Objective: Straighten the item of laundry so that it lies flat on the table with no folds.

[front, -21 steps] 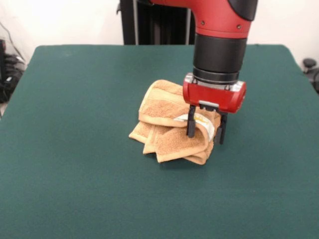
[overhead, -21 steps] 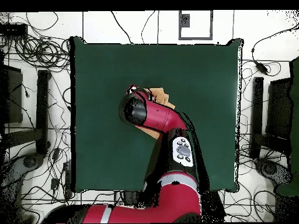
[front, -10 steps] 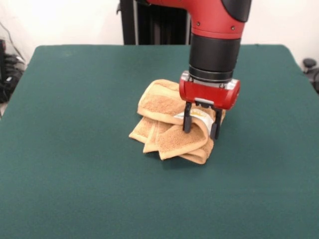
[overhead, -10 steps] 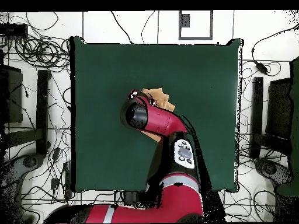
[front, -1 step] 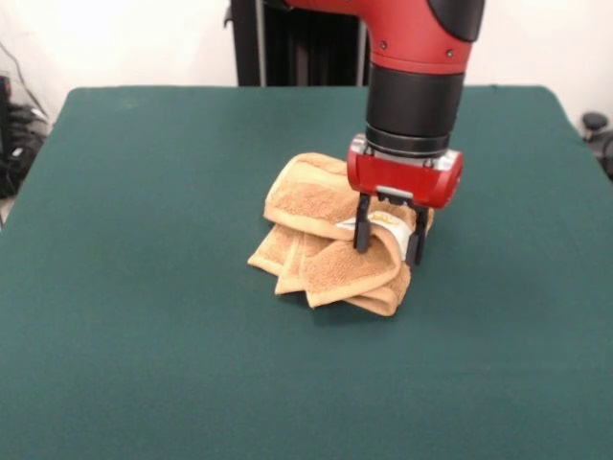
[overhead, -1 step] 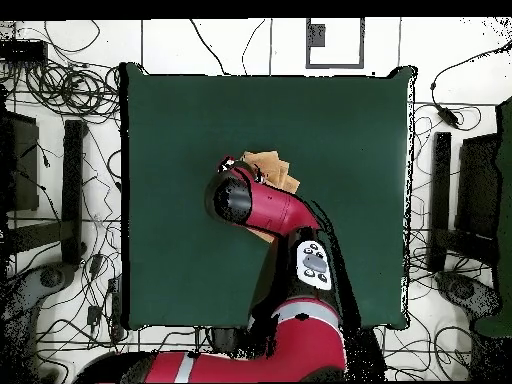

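At towel (front, -1 step: 330, 244), bunched in folded heap near worktop (front, -1 step: 144, 364) centre. Jaws (front, -1 step: 387, 240) fully open, straddling upper fold by white tag; firm pinch not confirmed. Best pinch single layer only, lift slowly, drag outward to open folds.

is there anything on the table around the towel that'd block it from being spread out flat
Nothing visible does. The towel lies bunched in folds near the middle of the green table, with only bare cloth around it in both views. The gripper is already at the towel, its jaws straddling a raised fold.
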Controlling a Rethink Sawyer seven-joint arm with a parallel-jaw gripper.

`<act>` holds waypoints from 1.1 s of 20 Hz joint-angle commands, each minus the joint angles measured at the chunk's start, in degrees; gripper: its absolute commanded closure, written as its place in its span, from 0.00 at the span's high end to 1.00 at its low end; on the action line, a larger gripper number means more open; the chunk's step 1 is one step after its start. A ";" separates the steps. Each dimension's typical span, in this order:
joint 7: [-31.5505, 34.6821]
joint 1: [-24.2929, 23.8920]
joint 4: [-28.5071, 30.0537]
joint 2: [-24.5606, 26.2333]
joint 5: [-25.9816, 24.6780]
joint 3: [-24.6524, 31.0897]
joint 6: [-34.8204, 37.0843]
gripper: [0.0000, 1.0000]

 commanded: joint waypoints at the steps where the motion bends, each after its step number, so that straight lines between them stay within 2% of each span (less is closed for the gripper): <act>1: 8.22 2.74 3.75 2.45 -1.75 4.45 -0.97 1.00; 6: 8.40 3.88 3.37 2.68 -2.27 3.17 -3.41 1.00; 7: 8.22 3.82 3.41 2.69 -2.30 3.24 -3.70 0.00; 22: 6.91 3.13 3.00 2.78 -3.94 3.73 -5.12 0.00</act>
